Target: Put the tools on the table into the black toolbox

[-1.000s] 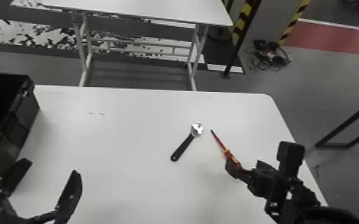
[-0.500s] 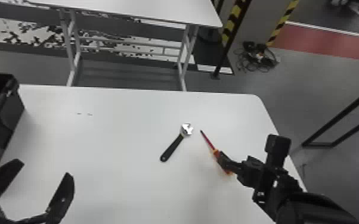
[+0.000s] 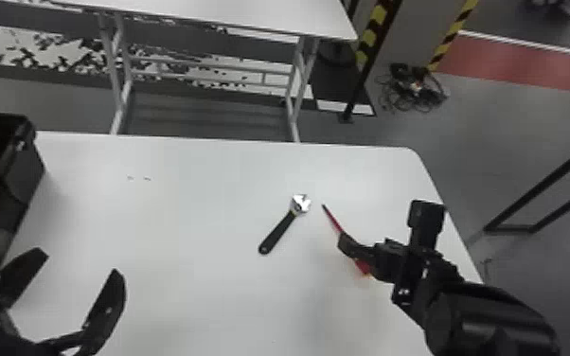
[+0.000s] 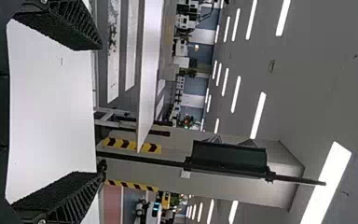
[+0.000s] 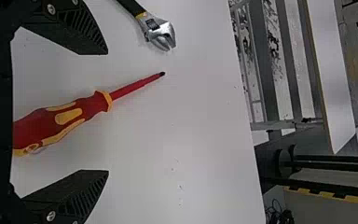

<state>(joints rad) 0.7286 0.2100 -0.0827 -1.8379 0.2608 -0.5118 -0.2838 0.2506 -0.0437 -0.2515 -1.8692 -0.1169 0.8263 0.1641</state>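
Picking up the insulated screwdriver (image 5: 137, 87) seems the present step; the right claw (image 5: 107, 112), spread wide, should next grip its handle (image 5: 39, 125).

The right gripper (image 3: 347, 246) bore tapered, ridged black fingers (image 5: 77, 30) and silver screws (image 5: 51, 216); the arm casing (image 3: 492, 322) was black and rounded.
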